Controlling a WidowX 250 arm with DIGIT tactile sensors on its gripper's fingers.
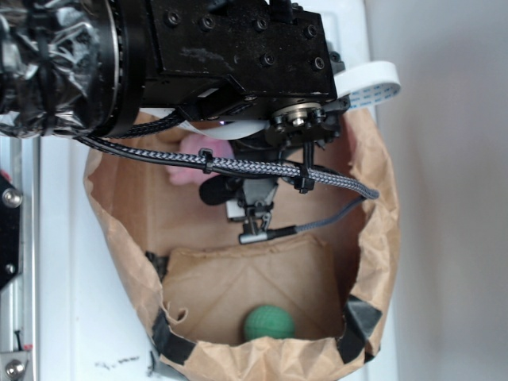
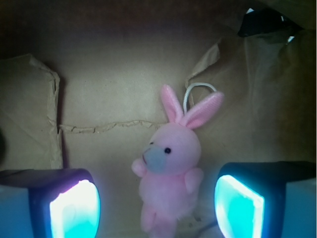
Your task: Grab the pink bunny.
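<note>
The pink bunny point(image 2: 171, 171) lies on the brown paper floor of a bag, ears pointing up and a thin white loop behind them. In the wrist view it sits between my two glowing fingertips, which stand wide apart with clear gaps on both sides. My gripper point(image 2: 157, 208) is open and touches nothing. In the exterior view only a patch of the pink bunny point(image 1: 197, 159) shows under the black arm, and the gripper itself shows below the cable, hanging into the bag.
The brown paper bag point(image 1: 373, 230) has crumpled walls all around, with black tape at its corners. A green knitted ball point(image 1: 269, 323) rests at the bag's near end. A braided grey cable point(image 1: 254, 168) crosses over the bag.
</note>
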